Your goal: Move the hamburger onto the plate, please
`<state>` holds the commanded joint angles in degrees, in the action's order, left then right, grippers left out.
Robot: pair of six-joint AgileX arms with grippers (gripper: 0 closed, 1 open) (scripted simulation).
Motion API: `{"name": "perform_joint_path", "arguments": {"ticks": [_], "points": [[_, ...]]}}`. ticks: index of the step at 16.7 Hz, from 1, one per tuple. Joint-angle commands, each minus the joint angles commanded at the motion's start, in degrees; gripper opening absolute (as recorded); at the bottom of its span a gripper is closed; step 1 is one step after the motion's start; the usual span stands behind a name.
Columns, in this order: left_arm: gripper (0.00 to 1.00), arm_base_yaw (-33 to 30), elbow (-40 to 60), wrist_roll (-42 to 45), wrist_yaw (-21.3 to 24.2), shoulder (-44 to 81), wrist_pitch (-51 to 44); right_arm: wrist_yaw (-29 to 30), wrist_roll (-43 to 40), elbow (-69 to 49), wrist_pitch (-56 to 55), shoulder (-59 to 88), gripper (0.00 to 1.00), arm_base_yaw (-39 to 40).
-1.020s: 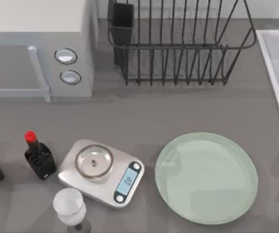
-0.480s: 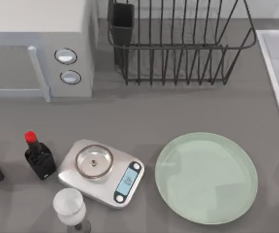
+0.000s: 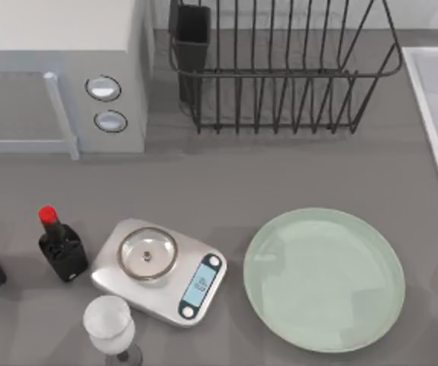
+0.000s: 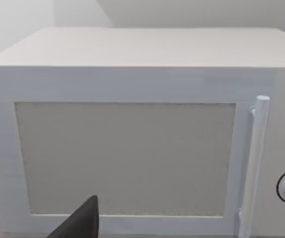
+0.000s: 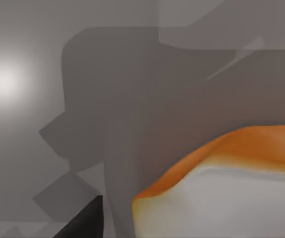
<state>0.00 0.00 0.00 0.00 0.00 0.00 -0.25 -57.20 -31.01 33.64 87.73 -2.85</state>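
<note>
Right gripper (image 5: 83,220): one dark fingertip juts into the right wrist view; I cannot tell whether the claw is spread, pressed together or pinching anything.
Hamburger: the small orange-brown, bun-coloured hamburger (image 5: 222,183) looms just beside that fingertip, its orange crust curving over a pale face (so close that its outline is cut off). Whether finger and bun touch is unclear.
Judged step: the wrist camera sits this near the bun probably because the right arm is closing in on it or carrying it; which of the two cannot be read.
Plate: the large round pale mint-green glossy plate (image 3: 324,279) lies bare at the table's right, rim up, ready to receive.
Left gripper (image 4: 80,223): a dark finger shows, facing the white box-shaped microwave (image 4: 132,129) with its grey door and upright handle; parked, by the look of it, its fingers' state not readable.
Surroundings: beside the plate, to its left, stands the silver kitchen scale (image 3: 158,271), then a clear stemmed glass (image 3: 111,326) and a dark red-capped bottle (image 3: 60,248); the black wire dish rack (image 3: 280,69) stands behind.
</note>
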Motion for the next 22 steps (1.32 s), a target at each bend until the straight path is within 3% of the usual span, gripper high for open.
{"name": "perform_joint_path", "arguments": {"ticks": [1, 14, 22], "points": [[1.0, 0.0, 0.0, 0.0, 0.0, 0.0, 0.0, 0.0, 0.0, 0.0, 0.0, 0.0, 1.0, 0.0], [1.0, 0.0, 0.0, 0.0, 0.0, 0.0, 0.0, 0.0, 0.0, 0.0, 0.0, 0.0, 0.02, 0.0], [1.0, 0.0, 0.0, 0.0, 0.0, 0.0, 0.0, 0.0, 0.0, 0.0, 0.0, 0.0, 0.0, 0.0]]}}
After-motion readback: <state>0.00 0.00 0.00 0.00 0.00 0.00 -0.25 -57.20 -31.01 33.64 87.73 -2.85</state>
